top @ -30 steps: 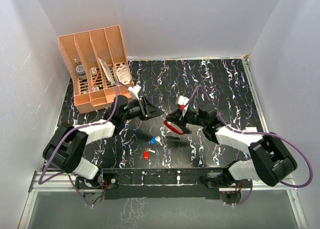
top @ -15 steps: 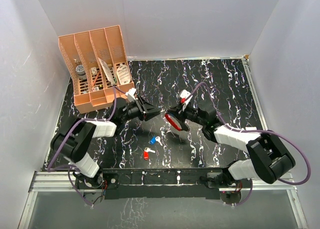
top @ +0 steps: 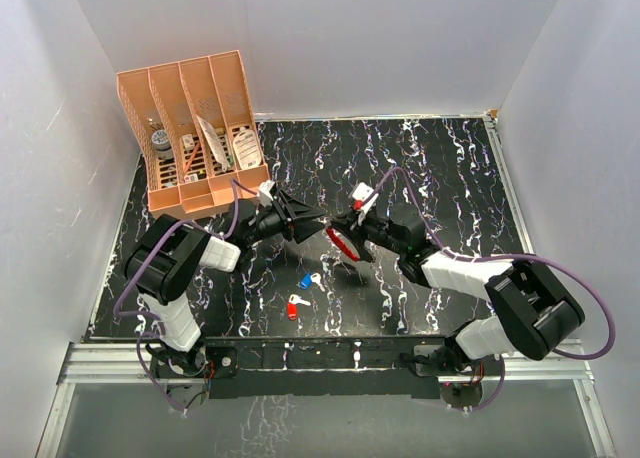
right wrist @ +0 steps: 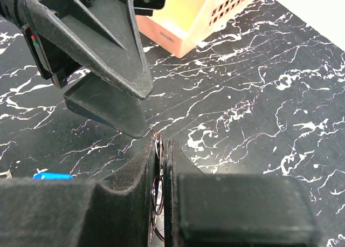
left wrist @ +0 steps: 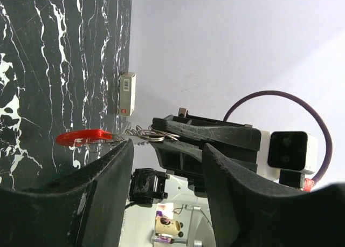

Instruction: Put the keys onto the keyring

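The keyring (top: pixel 346 246) has a red curved strip (left wrist: pixel 83 136) and silver wire rings (left wrist: pixel 151 132). My right gripper (top: pixel 343 225) is shut on those wire rings (right wrist: pixel 158 177), which stand edge-on between its pads above the table's middle. My left gripper (top: pixel 308 218) faces it from the left, open, fingertips almost touching the right fingertips and the ring's end (right wrist: pixel 156 136). Nothing sits between the left fingers (left wrist: pixel 108 171). Both keys lie on the black marbled table, nearer the front: the blue-headed key (top: pixel 305 280) and the red-headed key (top: pixel 293 308). The blue head (right wrist: pixel 51 176) also peeks in the right wrist view.
An orange slotted desk organizer (top: pixel 190 138) with small items stands at the back left, close behind the left arm. White walls enclose the table on three sides. A small whitish box (left wrist: pixel 126 93) sits at the table's right edge.
My left gripper has moved right until its tips meet the right gripper, and its jaws stand a little wider. The right gripper shifted slightly toward the back with the keyring. The keys have not moved.
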Tool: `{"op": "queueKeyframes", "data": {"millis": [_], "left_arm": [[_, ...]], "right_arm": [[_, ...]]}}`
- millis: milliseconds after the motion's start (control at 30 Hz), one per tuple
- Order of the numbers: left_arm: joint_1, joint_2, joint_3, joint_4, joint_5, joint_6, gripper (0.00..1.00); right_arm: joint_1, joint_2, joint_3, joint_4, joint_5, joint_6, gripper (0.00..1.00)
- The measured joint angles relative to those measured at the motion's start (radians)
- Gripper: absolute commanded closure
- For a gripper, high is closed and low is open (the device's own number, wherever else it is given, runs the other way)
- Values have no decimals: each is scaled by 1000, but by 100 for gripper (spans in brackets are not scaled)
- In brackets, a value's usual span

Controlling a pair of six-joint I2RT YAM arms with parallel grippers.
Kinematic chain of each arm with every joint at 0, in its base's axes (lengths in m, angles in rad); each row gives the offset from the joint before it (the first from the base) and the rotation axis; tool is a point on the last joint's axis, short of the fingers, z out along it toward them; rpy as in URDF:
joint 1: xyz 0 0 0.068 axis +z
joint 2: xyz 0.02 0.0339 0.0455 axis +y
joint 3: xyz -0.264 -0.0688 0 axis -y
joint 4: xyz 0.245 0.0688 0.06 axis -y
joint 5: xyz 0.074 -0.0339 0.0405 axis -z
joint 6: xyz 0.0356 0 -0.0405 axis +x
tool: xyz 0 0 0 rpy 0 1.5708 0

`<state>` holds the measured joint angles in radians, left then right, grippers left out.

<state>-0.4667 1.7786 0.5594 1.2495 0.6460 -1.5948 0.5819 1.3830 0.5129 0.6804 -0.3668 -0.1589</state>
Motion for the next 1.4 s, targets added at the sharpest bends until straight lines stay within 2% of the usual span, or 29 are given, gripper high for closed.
{"op": "queueKeyframes", "data": {"millis": [167,233,467,633,833,1100,1267,1400], "left_arm": [[0,-14,6,-32,3,30,47],[0,-48,16,-109,1,87,48],[0,-321,75,-514,-85,479,52],[0,-461,75,-676,-177,723,52],[0,-490,14,-669,-217,885,55],[0,-478,-53,-524,-192,978,58],[0,-462,-53,-474,-175,986,55],[0,-460,-55,-457,-170,971,45]], "right_arm": [[7,11,16,-4,4,6,100],[8,21,50,-43,1,21,100],[2,32,237,-256,-52,114,100],[-39,35,291,-378,-163,161,100],[-102,66,320,-458,-303,197,100],[-120,81,344,-504,-434,216,100],[-127,81,345,-505,-455,222,100],[-134,81,345,-498,-445,259,100]]}}
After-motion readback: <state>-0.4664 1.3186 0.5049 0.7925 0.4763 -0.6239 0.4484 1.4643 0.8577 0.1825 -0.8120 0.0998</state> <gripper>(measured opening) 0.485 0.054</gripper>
